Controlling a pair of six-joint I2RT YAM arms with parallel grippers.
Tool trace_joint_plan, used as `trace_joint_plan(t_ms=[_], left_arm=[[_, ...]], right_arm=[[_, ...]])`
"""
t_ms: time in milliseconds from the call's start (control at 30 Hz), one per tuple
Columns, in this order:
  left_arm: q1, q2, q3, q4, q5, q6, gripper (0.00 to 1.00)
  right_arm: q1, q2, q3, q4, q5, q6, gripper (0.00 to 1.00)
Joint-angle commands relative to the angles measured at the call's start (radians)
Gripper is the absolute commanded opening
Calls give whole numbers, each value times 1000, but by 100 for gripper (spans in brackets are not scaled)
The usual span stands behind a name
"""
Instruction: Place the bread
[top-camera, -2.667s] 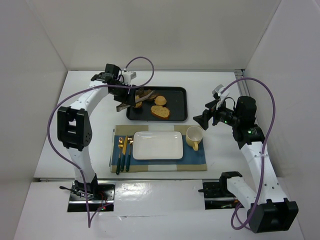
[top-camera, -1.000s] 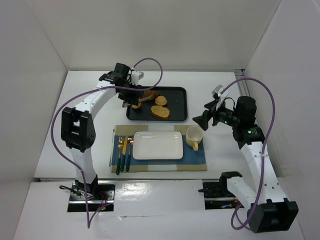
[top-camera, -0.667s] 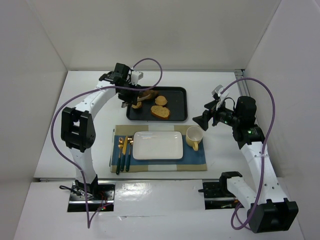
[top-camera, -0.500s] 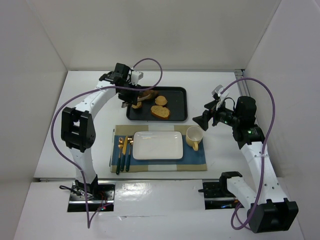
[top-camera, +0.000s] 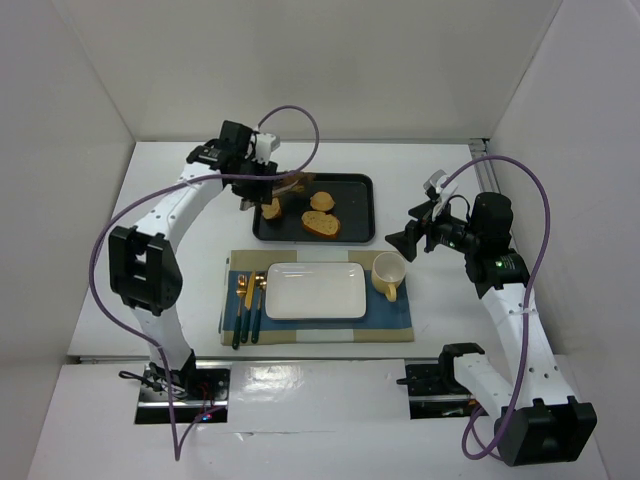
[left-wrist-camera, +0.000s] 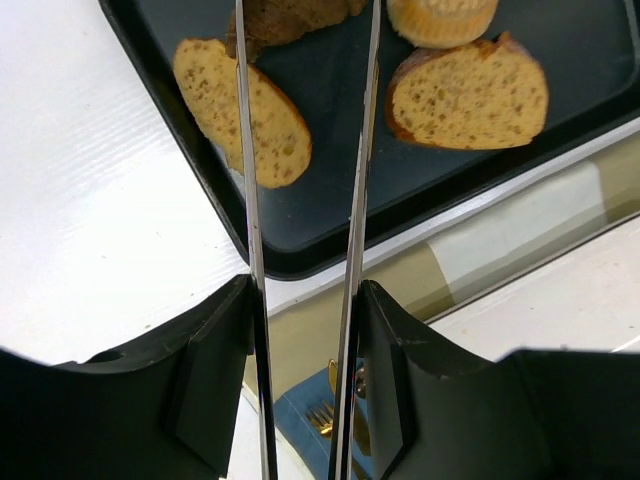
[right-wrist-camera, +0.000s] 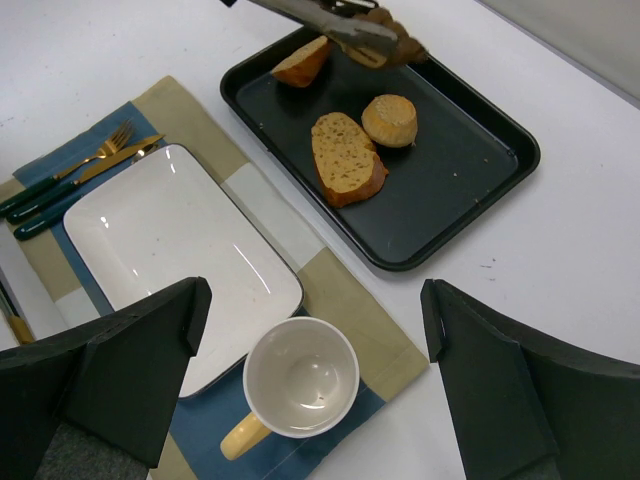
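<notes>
The bread, a dark brown croissant (top-camera: 296, 185), is pinched between the tips of metal tongs (left-wrist-camera: 248, 200) over the back left of the black tray (top-camera: 355, 215). My left gripper (top-camera: 250, 182) is shut on the tongs' handles; in the left wrist view (left-wrist-camera: 300, 335) the croissant (left-wrist-camera: 290, 15) sits between the two blades at the top edge. The right wrist view shows the tongs (right-wrist-camera: 320, 22) holding the croissant (right-wrist-camera: 397, 46). My right gripper (top-camera: 405, 240) is open and empty, hovering above the cup (right-wrist-camera: 300, 385).
Two golden slices (top-camera: 271, 208) (top-camera: 322, 226) and a round bun (top-camera: 322, 200) lie in the tray. A white rectangular plate (top-camera: 315, 290) rests on a blue and tan mat (top-camera: 395, 315), with a fork, a knife and a spoon to its left and a yellow-handled cup (top-camera: 388, 272) to its right.
My left arm first swung right, bringing the tongs onto the croissant. Since half a second ago the wrist has drawn back left and up, with the croissant in the tongs. The right arm has not moved.
</notes>
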Motion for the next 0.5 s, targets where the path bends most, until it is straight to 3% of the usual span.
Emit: trace_joint_plan(t_ms=[0,200,300,467], left_arm=[[4,-108,1,43,22,-24,0],[-5,-195,-39,44,45,-53,0],[-77,-282,-85,26,16,-98,0],[-217,-489,-306,17,-48,-219,0]], right_arm=[[-4,-19,29,2,-14,-8,100],[-4,-19,29,2,-5,-8,100],[-4,-19,29,2,-5,-8,100],[-4,-19,29,2,-5,-8,100]])
